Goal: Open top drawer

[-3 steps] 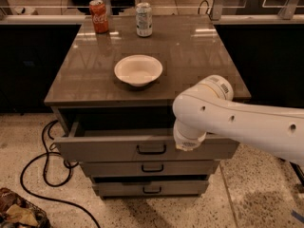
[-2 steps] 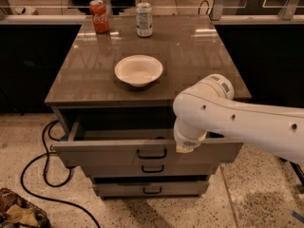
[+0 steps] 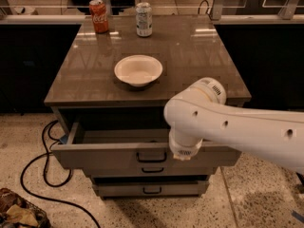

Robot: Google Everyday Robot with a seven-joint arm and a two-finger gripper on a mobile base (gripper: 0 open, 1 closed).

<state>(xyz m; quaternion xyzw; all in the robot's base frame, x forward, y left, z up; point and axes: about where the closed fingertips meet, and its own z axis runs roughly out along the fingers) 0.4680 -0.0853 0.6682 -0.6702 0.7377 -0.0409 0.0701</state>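
The gripper is hanging at the end of a thick white arm that is reaching in from the right. It is sitting against the upper edge of the top drawer, just to the right of that drawer's small black handle. The arm's round wrist is covering it, but it is shut; I cannot tell whether it is holding anything.

The top drawer is standing partly pulled out of the cabinet, its grey front stretching away to the left of the gripper and its plain grey inside showing behind. Directly below the gripper, two shallower drawers are sitting shut.

Above and behind the gripper, the glossy brown cabinet top is catching reflections of the overhead lights. A white bowl is resting on it, up and to the left of the gripper. Farther back, a red cola can and a silver can are standing upright near the far edge, a little apart.

Far to the left and lower, a black cable is looping across the speckled floor. Dark panels are flanking the cabinet on both sides.
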